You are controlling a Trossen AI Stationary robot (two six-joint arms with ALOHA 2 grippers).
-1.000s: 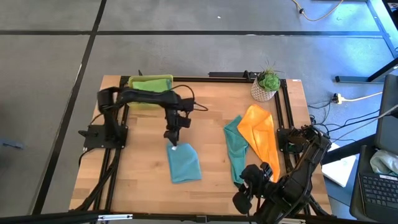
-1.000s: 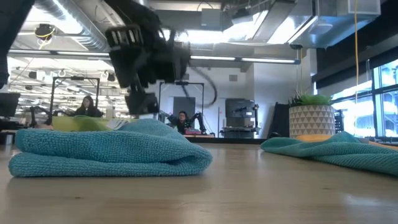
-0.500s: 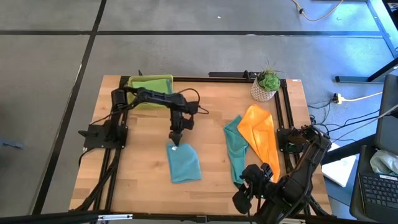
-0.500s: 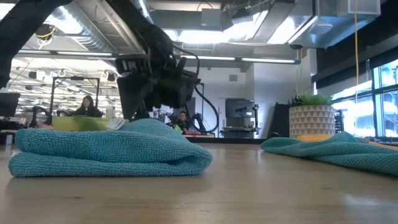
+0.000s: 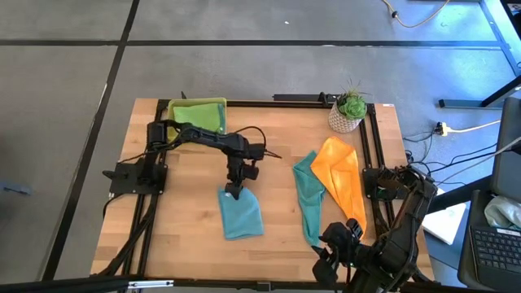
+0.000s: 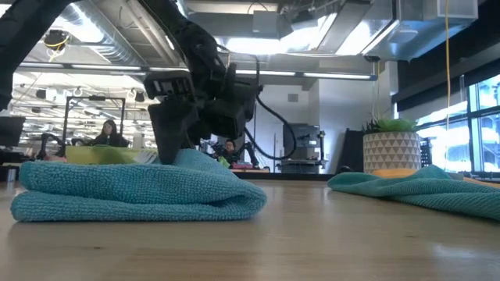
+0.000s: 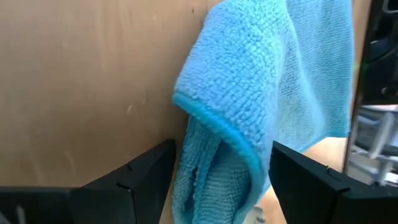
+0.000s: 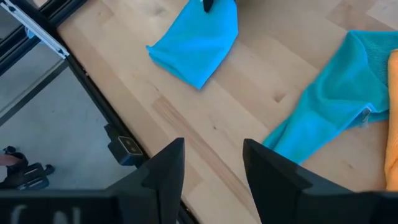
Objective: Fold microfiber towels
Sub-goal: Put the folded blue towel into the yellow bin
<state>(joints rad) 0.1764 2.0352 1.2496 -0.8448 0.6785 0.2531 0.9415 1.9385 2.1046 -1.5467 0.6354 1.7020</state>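
Lime green towel (image 5: 198, 115) sits folded in the tray (image 5: 196, 133) at far left. Left gripper (image 5: 234, 192) is down at the folded light blue towel (image 5: 241, 215) mid-surface, jaws wide astride its corner, not clamped, prob. lining up a pickup. Teal towel (image 5: 307, 199) and orange towel (image 5: 343, 184) lie unfolded to the right; right gripper (image 5: 340, 252) waits nearby, jaws part open, empty.

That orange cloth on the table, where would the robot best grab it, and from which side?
Probably at the narrow end of the orange cloth nearest the right tool, coming straight down from above. It lies flat and loosely spread, overlapping the teal cloth along one side, so a pinch on its outer edge, toward the table rim, should lift it alone.
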